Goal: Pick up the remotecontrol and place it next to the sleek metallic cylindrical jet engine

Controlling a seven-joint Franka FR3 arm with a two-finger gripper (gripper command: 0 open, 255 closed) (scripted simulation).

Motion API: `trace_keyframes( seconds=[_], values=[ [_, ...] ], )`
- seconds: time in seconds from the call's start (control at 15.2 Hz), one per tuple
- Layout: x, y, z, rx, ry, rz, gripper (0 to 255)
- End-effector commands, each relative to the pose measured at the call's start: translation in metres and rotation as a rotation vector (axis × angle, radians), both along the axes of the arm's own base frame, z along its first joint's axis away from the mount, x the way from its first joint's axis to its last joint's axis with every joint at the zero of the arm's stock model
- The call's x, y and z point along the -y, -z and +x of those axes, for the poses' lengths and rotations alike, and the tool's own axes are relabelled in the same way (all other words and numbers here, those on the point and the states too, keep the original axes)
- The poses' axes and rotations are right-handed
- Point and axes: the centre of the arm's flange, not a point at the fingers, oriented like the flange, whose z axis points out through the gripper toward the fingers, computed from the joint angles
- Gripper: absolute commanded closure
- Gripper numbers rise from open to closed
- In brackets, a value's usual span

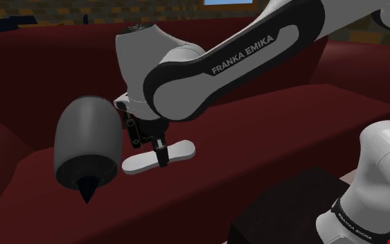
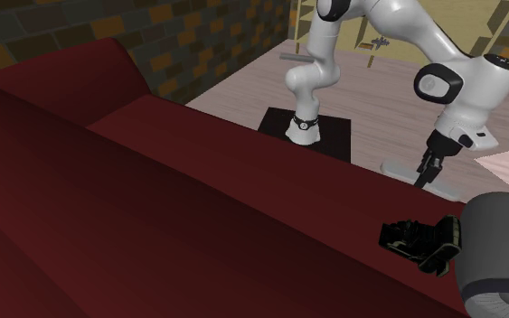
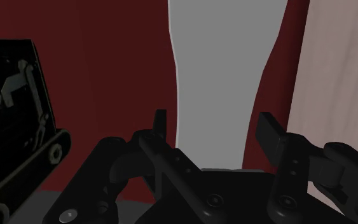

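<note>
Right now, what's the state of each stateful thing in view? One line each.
gripper: open, fingers either side of the remote control, not clasping it.
remote control: flat on the sofa seat, not held.
jet engine: lying on its side, close beside the remote control.
black object: beside the jet engine, untouched.

Dim even light, soft shading, murky wrist view

Pale grey remote control (image 1: pixel 141 161), dark grey jet engine (image 1: pixel 86 142), maroon sofa (image 1: pixel 269 132), black fingers (image 3: pixel 269 130).
</note>
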Motion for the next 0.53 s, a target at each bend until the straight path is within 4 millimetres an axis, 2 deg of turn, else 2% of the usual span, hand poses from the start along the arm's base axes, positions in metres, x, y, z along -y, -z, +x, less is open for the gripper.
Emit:
trace_keyframes(
  seconds=[0.0,0.46],
  values=[
    [-0.001,0.01,0.0,0.001,0.0,0.001,255],
    [-0.001,0.047,0.0,0.001,0.0,0.001,255]
  ],
)
